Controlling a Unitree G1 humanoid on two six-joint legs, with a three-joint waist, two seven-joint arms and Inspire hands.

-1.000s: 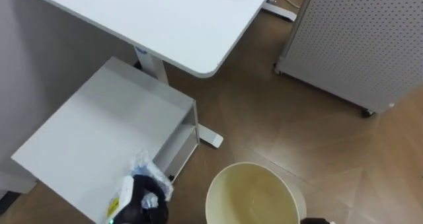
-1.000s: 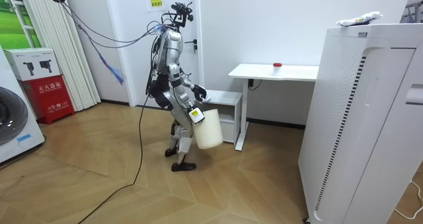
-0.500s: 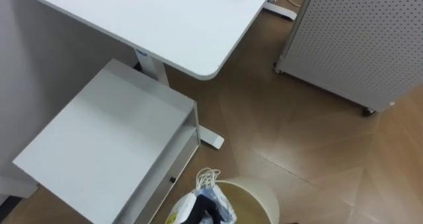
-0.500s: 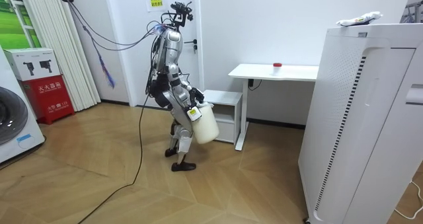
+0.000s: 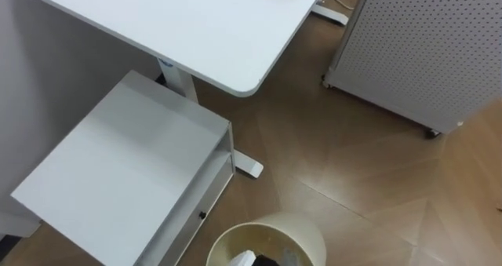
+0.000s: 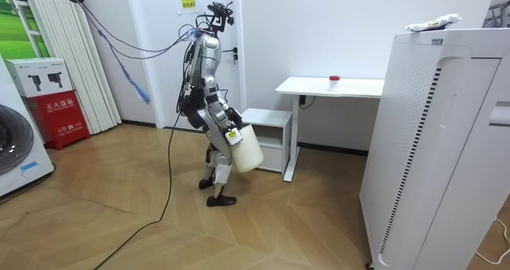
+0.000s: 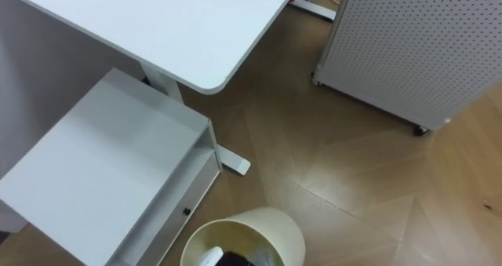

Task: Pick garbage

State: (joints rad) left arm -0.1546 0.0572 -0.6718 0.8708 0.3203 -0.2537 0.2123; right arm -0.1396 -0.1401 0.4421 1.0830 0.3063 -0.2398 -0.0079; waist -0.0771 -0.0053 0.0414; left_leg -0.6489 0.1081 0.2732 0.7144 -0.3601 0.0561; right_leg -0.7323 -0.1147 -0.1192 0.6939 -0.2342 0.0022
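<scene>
The right hand (image 6: 231, 135) carries the cream bin (image 5: 302, 231) at the robot's waist, its grip too small to tell; the left hand is inside, letting go of the clear plastic garbage (image 5: 244, 259).

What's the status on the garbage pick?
Right hand on bin, grip unreadable. Left hand inside bin, letting go of the garbage. Low cabinet alongside; nothing blocking.

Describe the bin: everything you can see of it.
The bin is a round, cream, plastic-looking pail with a plain rim and no lid. It is carried off the floor, tilted, at the robot's front, by the white cabinet. The white and dark left hand shows inside, cut off by the view's edge.
</scene>
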